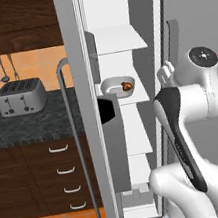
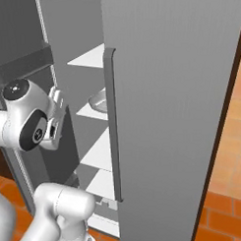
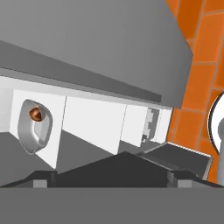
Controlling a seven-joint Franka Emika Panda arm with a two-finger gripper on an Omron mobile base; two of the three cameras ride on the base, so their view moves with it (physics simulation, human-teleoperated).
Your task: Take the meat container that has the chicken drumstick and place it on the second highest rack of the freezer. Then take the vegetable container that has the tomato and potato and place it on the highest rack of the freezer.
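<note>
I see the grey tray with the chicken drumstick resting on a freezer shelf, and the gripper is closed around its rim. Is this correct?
Not quite. The meat container with the chicken drumstick does rest on a freezer shelf, but the gripper is open and apart from it, holding nothing. The left base view shows this.

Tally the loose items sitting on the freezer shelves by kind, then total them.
Meat container: 1
Chicken drumstick: 1
Total: 2, both on one shelf of the freezer, the drumstick lying in the container.
</note>
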